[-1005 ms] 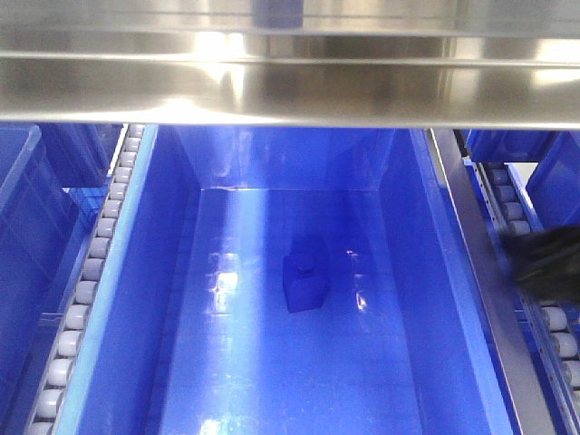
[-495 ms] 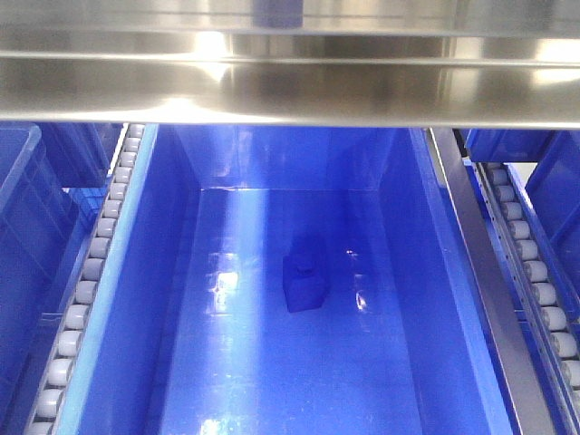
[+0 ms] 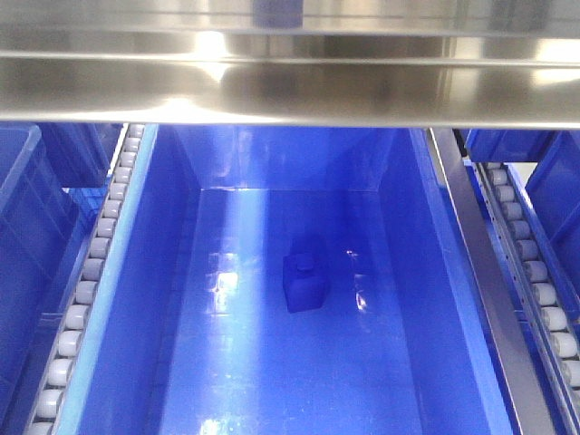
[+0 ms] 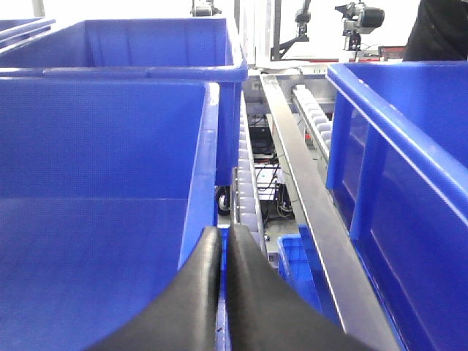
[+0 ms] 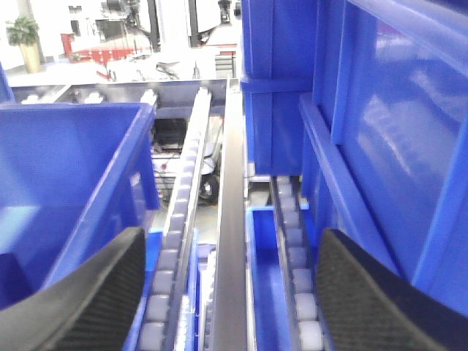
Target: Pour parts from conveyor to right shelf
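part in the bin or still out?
In. The part sits on the floor of the middle bin, knob up, clear of the walls. Nothing else shows in that bin.

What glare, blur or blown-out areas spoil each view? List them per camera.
Front view: strong glare on the steel beam, bright streaks on the bin floor, the part nearly lost blue-on-blue. Left wrist view: background washed out white, the shut left gripper soft. Right wrist view: whole image blurred, overexposed top left, open right gripper fingers fuzzy.
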Controlling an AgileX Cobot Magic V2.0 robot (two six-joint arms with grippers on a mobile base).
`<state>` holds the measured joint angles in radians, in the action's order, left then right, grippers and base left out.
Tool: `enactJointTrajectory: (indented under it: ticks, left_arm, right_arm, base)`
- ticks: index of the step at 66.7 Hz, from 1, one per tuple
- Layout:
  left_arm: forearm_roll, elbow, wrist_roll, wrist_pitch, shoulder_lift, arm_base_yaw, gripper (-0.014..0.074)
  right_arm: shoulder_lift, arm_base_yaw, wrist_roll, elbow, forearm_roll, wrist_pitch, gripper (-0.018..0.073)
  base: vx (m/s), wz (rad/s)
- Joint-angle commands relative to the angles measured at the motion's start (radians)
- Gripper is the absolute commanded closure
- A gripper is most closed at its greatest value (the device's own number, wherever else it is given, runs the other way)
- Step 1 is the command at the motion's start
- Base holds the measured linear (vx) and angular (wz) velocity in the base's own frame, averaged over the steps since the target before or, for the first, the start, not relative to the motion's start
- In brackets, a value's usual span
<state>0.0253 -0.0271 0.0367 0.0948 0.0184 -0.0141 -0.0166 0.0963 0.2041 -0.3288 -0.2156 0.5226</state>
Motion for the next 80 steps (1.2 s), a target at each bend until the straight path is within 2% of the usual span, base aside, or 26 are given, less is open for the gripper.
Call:
enactJointTrajectory:
  ticks: [1, 8, 14, 26, 73, 80]
  left_arm:
    - [-0.006, 0.025, 0.007, -0.072, 0.009, -0.002, 0.0603]
    - [-0.006, 0.025, 0.007, -0.072, 0.009, -0.002, 0.0603]
    - [-0.006, 0.025, 0.007, -0.072, 0.008, -0.002, 0.0603]
    - [-0.006, 0.025, 0.007, -0.072, 0.006, -0.002, 0.0603]
    - [-0.006, 0.025, 0.007, -0.072, 0.006, -0.002, 0.0603]
    - [-0.006, 0.025, 0.007, -0.072, 0.006, -0.002, 0.0603]
  right_arm:
    - [-0.054, -0.008, 0.000, 0.005, -0.018, -0.076, 0.0097]
    - [-0.092, -0.008, 0.000, 0.043, -0.026, -0.122, 0.0134]
    - [-0.113, -0.008, 0.000, 0.059, -0.034, -0.147, 0.0225]
    - [-0.120, -0.008, 0.000, 0.060, -0.033, -0.149, 0.0570]
    - [-0.120, -0.008, 0.000, 0.061, -0.029, -0.147, 0.0568]
    - [-0.067, -0.017, -0.008, 0.076, -0.032, -0.140, 0.0568]
  base:
    - [0.00, 0.00]
    - [0.00, 0.00]
    - [0.00, 0.00]
    - [0.00, 0.00]
    - [0.00, 0.00]
    - [0.00, 0.00]
